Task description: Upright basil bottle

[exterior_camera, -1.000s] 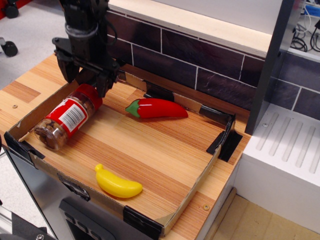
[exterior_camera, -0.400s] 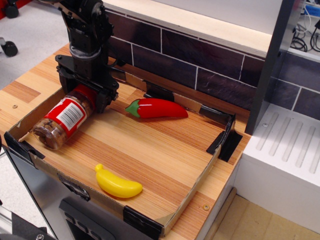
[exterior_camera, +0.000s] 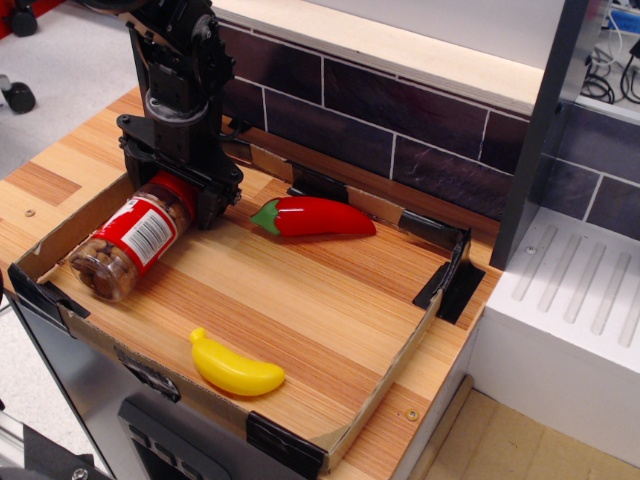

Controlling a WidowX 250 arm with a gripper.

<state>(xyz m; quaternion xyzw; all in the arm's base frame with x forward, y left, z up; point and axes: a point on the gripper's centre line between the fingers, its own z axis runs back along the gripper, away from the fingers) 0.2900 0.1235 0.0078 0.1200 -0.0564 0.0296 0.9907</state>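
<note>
The basil bottle (exterior_camera: 128, 240) lies on its side at the left end of the wooden tray (exterior_camera: 300, 300). Its red cap points to the back and its clear base, full of brownish contents, points to the front left. My black gripper (exterior_camera: 170, 196) has come down over the cap end. One finger stands on each side of the red cap, with a gap still showing, so it is open around the cap. The arm hides the top of the cap.
A red toy pepper (exterior_camera: 315, 216) lies just right of the gripper. A yellow toy banana (exterior_camera: 236, 367) lies near the front wall. A low cardboard rim (exterior_camera: 385, 375) rings the tray. A dark tiled wall (exterior_camera: 400, 120) runs behind, and a white unit (exterior_camera: 570, 300) stands to the right.
The gripper has come down from above the bottle and now straddles its red cap. The bottle has shifted slightly; the pepper and the banana have not moved.
</note>
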